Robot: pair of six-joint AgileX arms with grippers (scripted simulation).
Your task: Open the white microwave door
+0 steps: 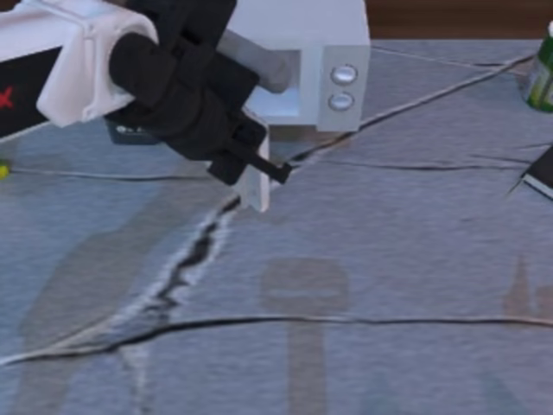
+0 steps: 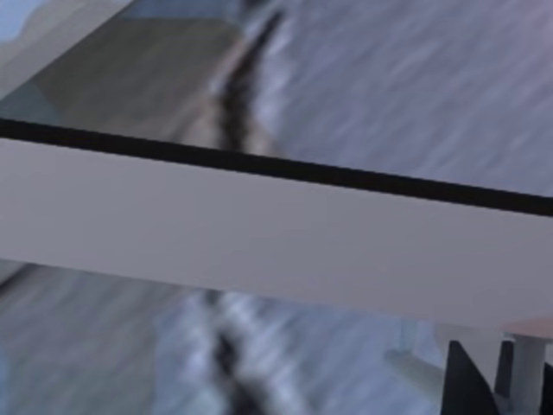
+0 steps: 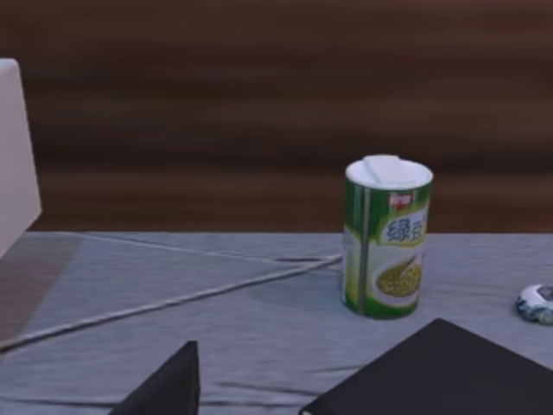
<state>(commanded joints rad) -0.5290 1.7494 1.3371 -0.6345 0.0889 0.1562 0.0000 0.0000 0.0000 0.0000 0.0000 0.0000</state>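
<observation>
The white microwave (image 1: 333, 35) stands at the back middle of the table, its two silver knobs (image 1: 342, 88) on the right front panel. The door (image 1: 257, 186) is swung out toward the table's front, so I see it edge-on and the cavity is exposed. My left gripper (image 1: 278, 171) is at the door's free edge, shut on it. In the left wrist view the door (image 2: 259, 233) crosses as a broad white band, and my left gripper (image 2: 518, 389) has dark fingers (image 2: 467, 389) on either side of a white bar. My right gripper (image 3: 285, 398) is open at the right edge of the table.
A green labelled can (image 1: 543, 73) (image 3: 387, 238) stands at the back right, near my right gripper (image 1: 540, 173). A small round object (image 3: 536, 304) lies beside it. A yellow-green bit (image 1: 3, 170) shows at the left edge. The cracked grey tabletop (image 1: 346, 285) stretches in front.
</observation>
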